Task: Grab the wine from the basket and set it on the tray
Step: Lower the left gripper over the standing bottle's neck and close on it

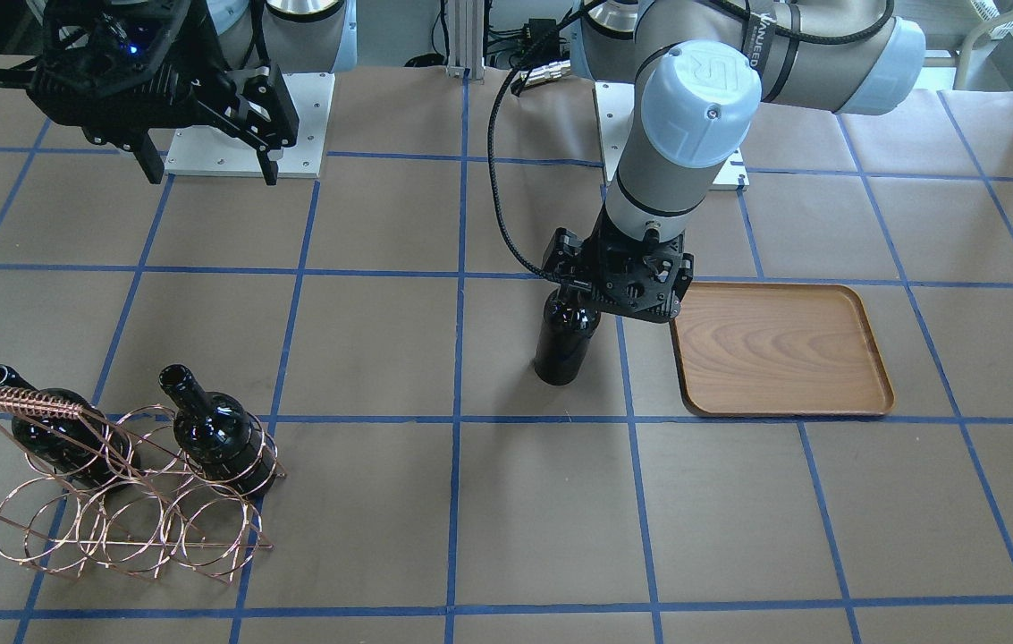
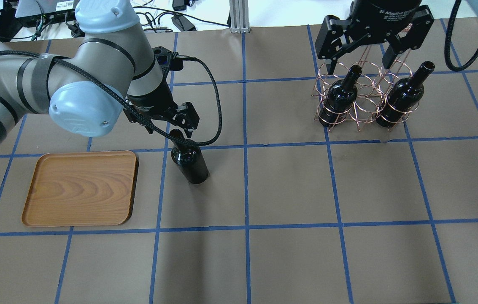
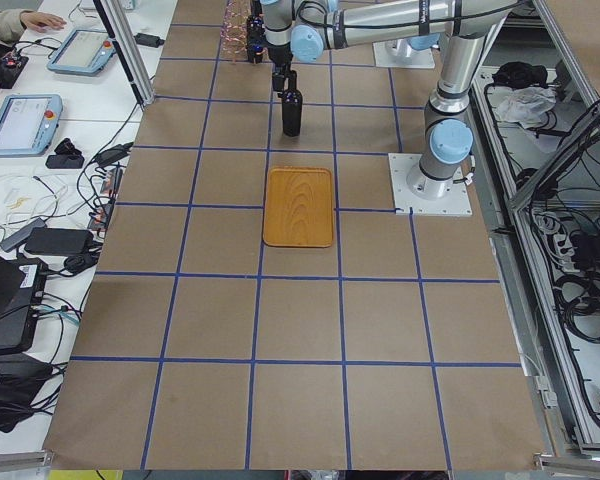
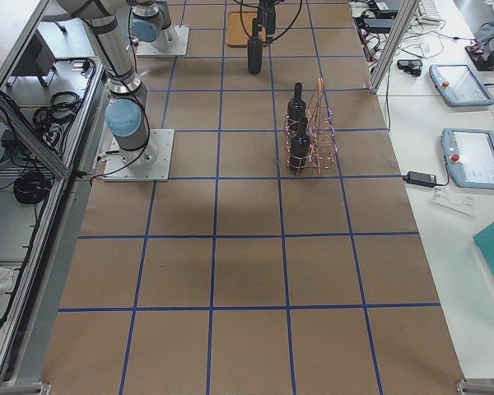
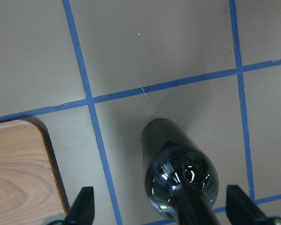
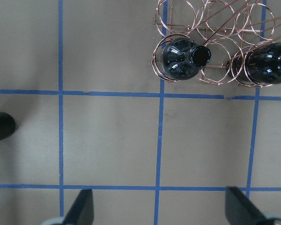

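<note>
Nearest the robot in the overhead view, the tray (image 2: 80, 188) lies flat on the brown paper-covered table (image 2: 289, 185), its wood grain bare, across a line of the blue tape grid (image 2: 245, 185). Just beside it, toward the middle of the table and not touching it, the wine (image 2: 190, 162) stands upright on the paper; the left wrist view shows one blue tape line running between the tray's rounded corner and the bottle's base. The left arm (image 2: 95, 80) reaches down from above, and the left gripper (image 2: 172, 128) sits over the top of the bottle with the neck between its fingers (image 5: 84, 204). In the wrist view those fingers are spread wide, one on each side and both clear of the glass, so the jaws stand open around the neck and are not clamped on it. Farther out and well apart, on the robot's right half of the table, the basket (image 1: 126, 501) rests on the paper with two other bottles (image 2: 342, 95) standing in its outer hoops, necks up and leaning slightly. The coiled wire handle rises above them. Beyond and above the basket hangs the right gripper (image 2: 359, 63), pointed down, with its fingers (image 6: 82, 206) wide apart, holding nothing and touching neither the wire nor the bottles.
</note>
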You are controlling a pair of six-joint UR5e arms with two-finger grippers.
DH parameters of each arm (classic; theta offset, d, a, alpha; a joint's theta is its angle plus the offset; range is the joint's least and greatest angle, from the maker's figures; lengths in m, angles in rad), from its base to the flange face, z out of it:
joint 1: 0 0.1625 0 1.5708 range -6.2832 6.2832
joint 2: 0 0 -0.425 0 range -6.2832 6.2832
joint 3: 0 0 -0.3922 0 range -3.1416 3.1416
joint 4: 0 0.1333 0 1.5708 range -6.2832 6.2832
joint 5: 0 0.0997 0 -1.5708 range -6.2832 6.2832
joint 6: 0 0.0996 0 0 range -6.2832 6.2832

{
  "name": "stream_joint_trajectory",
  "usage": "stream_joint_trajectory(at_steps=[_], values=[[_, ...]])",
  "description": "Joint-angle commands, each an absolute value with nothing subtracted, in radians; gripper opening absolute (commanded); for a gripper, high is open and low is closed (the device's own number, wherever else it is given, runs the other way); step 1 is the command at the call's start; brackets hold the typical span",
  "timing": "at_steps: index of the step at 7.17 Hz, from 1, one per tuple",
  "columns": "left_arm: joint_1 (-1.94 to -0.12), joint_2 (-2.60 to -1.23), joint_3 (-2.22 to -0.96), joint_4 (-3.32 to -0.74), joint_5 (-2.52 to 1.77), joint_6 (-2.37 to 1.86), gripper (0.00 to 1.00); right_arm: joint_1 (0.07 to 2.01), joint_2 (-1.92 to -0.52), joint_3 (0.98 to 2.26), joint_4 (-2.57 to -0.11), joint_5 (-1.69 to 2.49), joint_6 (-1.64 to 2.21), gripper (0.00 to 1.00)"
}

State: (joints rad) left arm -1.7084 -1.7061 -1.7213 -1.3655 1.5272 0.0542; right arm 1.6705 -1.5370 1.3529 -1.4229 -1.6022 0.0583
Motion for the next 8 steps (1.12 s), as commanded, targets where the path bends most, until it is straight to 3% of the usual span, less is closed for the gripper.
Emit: stream_joint_trajectory(at_steps=[1,3,4,6,8], values=[[-1.712,-1.704,-1.721,-1.402,1.516,0.051,1.0,1.671,-1.537,1.353,-1.425,-1.602,0.057,1.0],[-1.71,-1.706,-1.721,-1.401,1.466,0.044,0.75,1.671,-1.537,1.353,-1.424,-1.601,0.058,1.0],[-1.71,-1.706,-1.721,-1.402,1.471,0.044,0.73,1.671,-1.537,1.353,-1.422,-1.601,0.058,1.0],[-1.71,-1.701,-1.721,-1.404,1.471,0.046,0.61,1.671,-1.537,1.353,-1.422,-1.601,0.058,1.0],[-1.71,-1.697,-1.721,-1.42,1.47,0.046,0.61,1.671,-1.539,1.354,-1.422,-1.601,0.058,1.0]])
